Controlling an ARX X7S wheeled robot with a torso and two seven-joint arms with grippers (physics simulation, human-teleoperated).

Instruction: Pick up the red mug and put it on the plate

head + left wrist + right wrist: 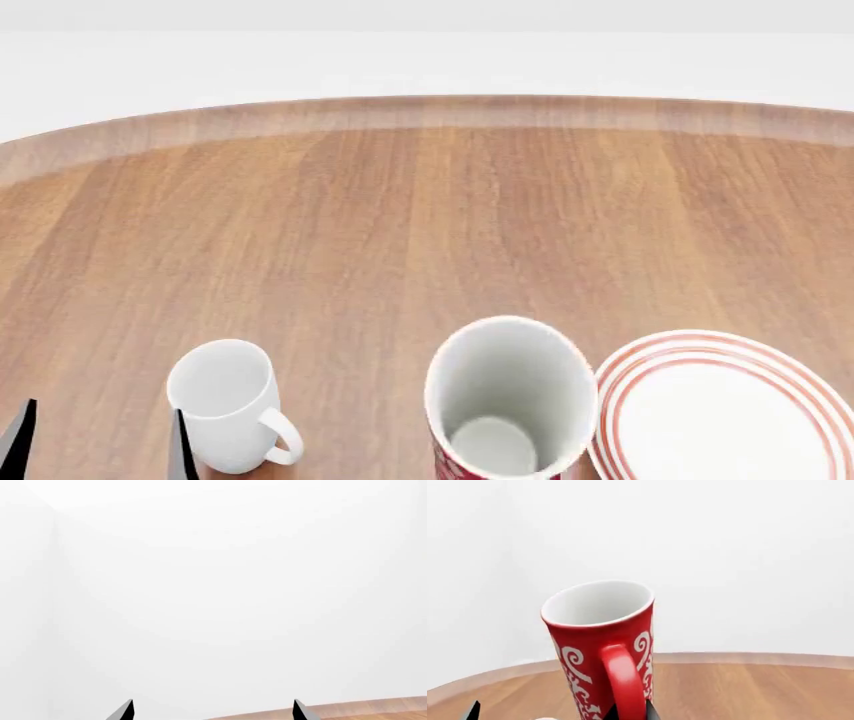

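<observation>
Red mug: tall, slim, glazed; judged rigid, slick, breakable, top-heavy. Best hold looks to be low across the body or at the handle. It is held above the counter, rim just beside the plate, the white mug further left. Right gripper: fingertips closed on the handle, mug close ahead, handle facing it. Left gripper spread, holding nothing.

My head camera looking steeply down on the round wooden surface, my right wrist camera low and close behind the tall red patterned mug, left wrist camera facing white wall, all sharing that surface's edge
</observation>
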